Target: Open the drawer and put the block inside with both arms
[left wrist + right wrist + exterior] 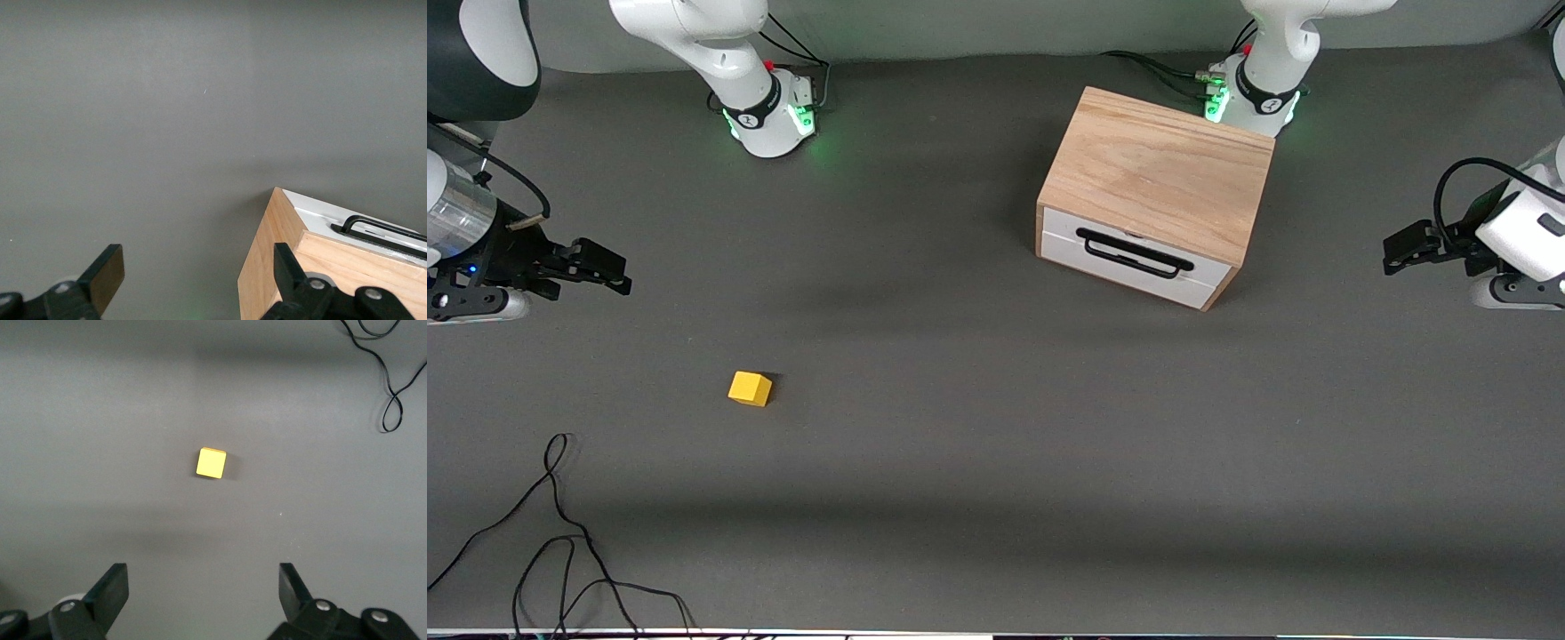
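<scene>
The block point(750, 388), a small yellow cube, lies on the grey table toward the right arm's end, nearer the front camera than the cabinet. In the right wrist view the block point(211, 463) shows ahead of my right gripper point(202, 577), which is open and empty. That right gripper point(618, 276) hovers high over the bare table at its own end. The drawer point(1129, 258) is closed, with a white front and a black bar handle point(1136, 253), in the oak cabinet point(1156, 169). My left gripper point(1392, 253) hangs open beside the cabinet, apart from it. In the left wrist view the left gripper point(197, 260) faces the cabinet's corner point(267, 267).
A loose black cable point(560, 533) curls on the table near the front edge at the right arm's end, and the cable point(387, 380) also shows in the right wrist view. Bare grey tabletop point(996, 427) lies between block and cabinet.
</scene>
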You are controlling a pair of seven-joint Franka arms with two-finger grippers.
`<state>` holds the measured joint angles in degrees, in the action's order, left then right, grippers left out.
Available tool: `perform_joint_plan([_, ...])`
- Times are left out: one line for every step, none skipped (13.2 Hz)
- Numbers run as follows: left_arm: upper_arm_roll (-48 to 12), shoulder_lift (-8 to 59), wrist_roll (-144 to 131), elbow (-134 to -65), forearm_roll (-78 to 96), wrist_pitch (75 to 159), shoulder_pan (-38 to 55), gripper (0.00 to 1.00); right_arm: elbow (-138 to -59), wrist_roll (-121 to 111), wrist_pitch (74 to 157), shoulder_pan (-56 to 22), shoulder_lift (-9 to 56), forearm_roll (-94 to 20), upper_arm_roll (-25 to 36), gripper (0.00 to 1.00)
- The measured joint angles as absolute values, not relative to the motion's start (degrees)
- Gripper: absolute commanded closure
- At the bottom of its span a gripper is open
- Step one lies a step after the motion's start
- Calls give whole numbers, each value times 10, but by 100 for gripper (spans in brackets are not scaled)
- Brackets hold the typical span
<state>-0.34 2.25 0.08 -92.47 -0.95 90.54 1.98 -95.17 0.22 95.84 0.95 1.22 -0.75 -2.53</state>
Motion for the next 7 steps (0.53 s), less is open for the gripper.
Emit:
perform_joint_plan([-3,22,1,-925,-10,905,20,0,-952,2,957,10,13,-7,-24,0])
perform_joint_plan([-3,22,-2,-925,-9,905,20,0,-952,2,957,10,15,-7,-21,0])
perform_joint_plan([-4,22,-17,-925,-8,905,20,0,-952,2,957,10,16,-7,-17,0])
perform_joint_plan([-7,22,-54,-925,-7,905,22,0,-952,2,957,11,17,-7,-15,0])
perform_joint_plan([-14,22,-110,-925,-6,903,31,0,-952,2,957,12,19,-7,-13,0])
perform_joint_plan([-23,23,-172,-925,-5,902,46,0,-952,5,957,12,23,-7,-11,0])
perform_joint_plan([-31,23,-230,-926,-5,902,67,0,-952,12,959,13,27,-7,-10,0])
